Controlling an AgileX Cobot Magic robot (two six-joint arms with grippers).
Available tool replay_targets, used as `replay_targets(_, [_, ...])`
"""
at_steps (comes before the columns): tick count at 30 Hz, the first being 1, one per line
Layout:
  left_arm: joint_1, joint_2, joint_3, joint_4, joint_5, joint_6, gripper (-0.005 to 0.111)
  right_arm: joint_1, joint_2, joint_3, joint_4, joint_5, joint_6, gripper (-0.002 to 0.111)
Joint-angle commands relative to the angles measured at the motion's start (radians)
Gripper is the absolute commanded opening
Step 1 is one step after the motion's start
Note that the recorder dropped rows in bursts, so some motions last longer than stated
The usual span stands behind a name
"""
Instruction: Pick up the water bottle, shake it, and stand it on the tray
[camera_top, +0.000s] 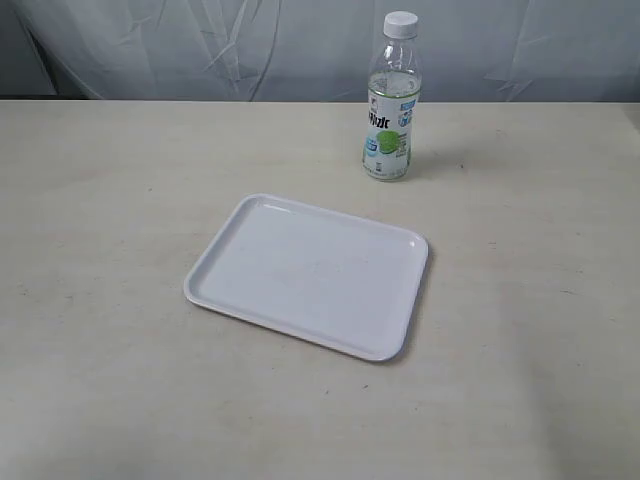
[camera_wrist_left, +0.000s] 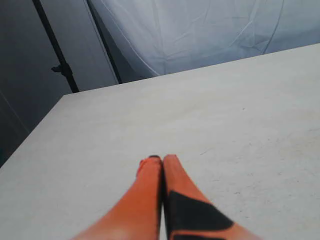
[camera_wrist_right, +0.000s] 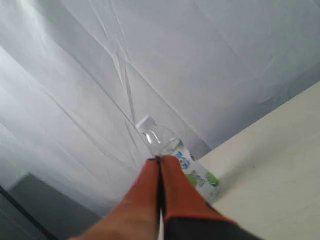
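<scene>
The water bottle (camera_top: 390, 110), clear with a white cap and a green circle on its label, stands upright on the table behind the tray's far right corner. The white tray (camera_top: 310, 275) lies flat mid-table with nothing on it. Neither arm shows in the exterior view. In the left wrist view my left gripper (camera_wrist_left: 162, 159) is shut, its orange fingers pressed together over bare tabletop. My right gripper (camera_wrist_right: 160, 159) is shut too, empty, with the bottle (camera_wrist_right: 172, 150) standing some way beyond its tips and partly hidden by them.
A pale tabletop (camera_top: 110, 200) stretches around the tray. A wrinkled white backdrop (camera_top: 200, 50) hangs behind the table's far edge. A dark stand pole (camera_wrist_left: 57, 55) rises off the table's corner in the left wrist view.
</scene>
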Motion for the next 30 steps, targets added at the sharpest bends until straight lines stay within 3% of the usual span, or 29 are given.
replay_targets(1, [0.001,-0.004,0.002,0.005,-0.013,-0.008,0.000,-0.008,-0.007,0.002,0.169,-0.152,0.013,-0.001])
replay_targets(7, [0.001,-0.004,0.002,0.005,-0.013,-0.008,0.000,-0.008,-0.007,0.002,0.192,-0.281,0.056,-0.001])
replay_targets(11, [0.001,-0.004,0.002,0.005,-0.013,-0.008,0.000,-0.003,-0.007,0.000,0.157,-0.219,0.380,-0.001])
replay_targets(14, [0.001,-0.004,0.002,0.005,-0.013,-0.008,0.000,-0.003,-0.007,-0.074,-0.121,-0.115,0.527,-0.001])
replay_targets(20, [0.001,-0.004,0.002,0.005,-0.013,-0.008,0.000,-0.003,0.029,-0.290,-0.636,-0.025,0.528,-0.001])
replay_targets(25, [0.001,-0.004,0.002,0.005,-0.013,-0.008,0.000,-0.004,0.310,-0.515,-0.897,0.126,0.522,-0.001])
replay_targets(27, [0.001,-0.004,0.002,0.005,-0.013,-0.008,0.000,-0.004,0.571,-0.652,-0.996,0.247,0.444,-0.001])
replay_targets(30, [0.001,-0.004,0.002,0.005,-0.013,-0.008,0.000,0.026,0.977,-0.888,-0.960,0.496,0.280,-0.001])
